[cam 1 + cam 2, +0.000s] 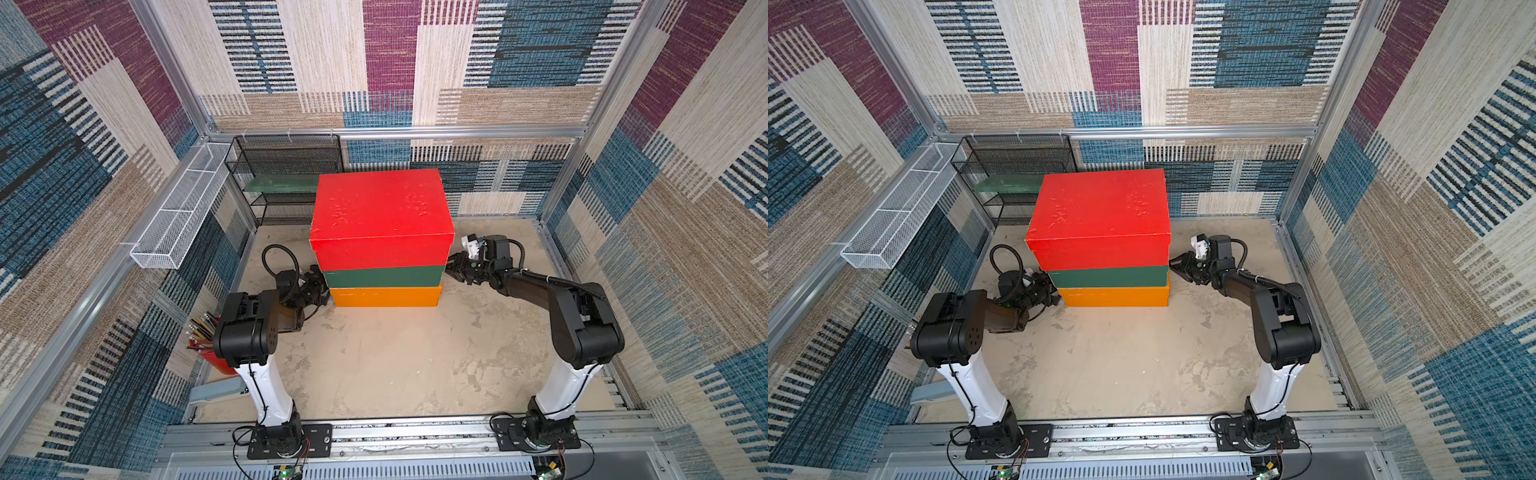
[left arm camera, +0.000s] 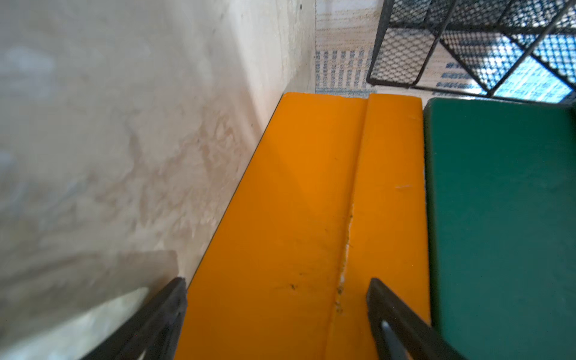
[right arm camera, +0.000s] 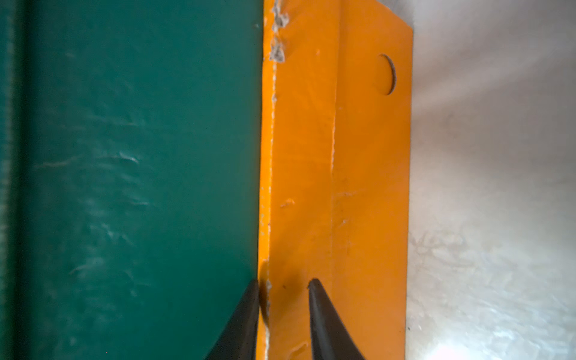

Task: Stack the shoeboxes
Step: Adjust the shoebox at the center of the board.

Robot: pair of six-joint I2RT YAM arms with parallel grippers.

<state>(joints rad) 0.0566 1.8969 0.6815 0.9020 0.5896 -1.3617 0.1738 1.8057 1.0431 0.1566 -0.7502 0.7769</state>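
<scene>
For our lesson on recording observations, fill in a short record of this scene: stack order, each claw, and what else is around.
stack, top to bottom: red box, green box, orange box
left claw: open, at the orange box's left end
right claw: partly open, at the green-orange seam, right end
behind stack: black mesh rack
left wall: white mesh basket

— What are we seeing on the table point(image 1: 395, 365)?
— We are looking at a stack: the bottom shoebox point(image 1: 386, 297) is sitting on the table, the middle shoebox point(image 1: 384, 276) is lying on it, the top shoebox point(image 1: 378, 208) on that.
— And around it?
— We are finding the wire rack point(image 1: 282, 162) behind it to the left, a board point(image 1: 282, 183) lying on its shelf, the left gripper point(image 1: 320, 286) at the stack's left end, the right gripper point(image 1: 453, 268) at the right.
</scene>
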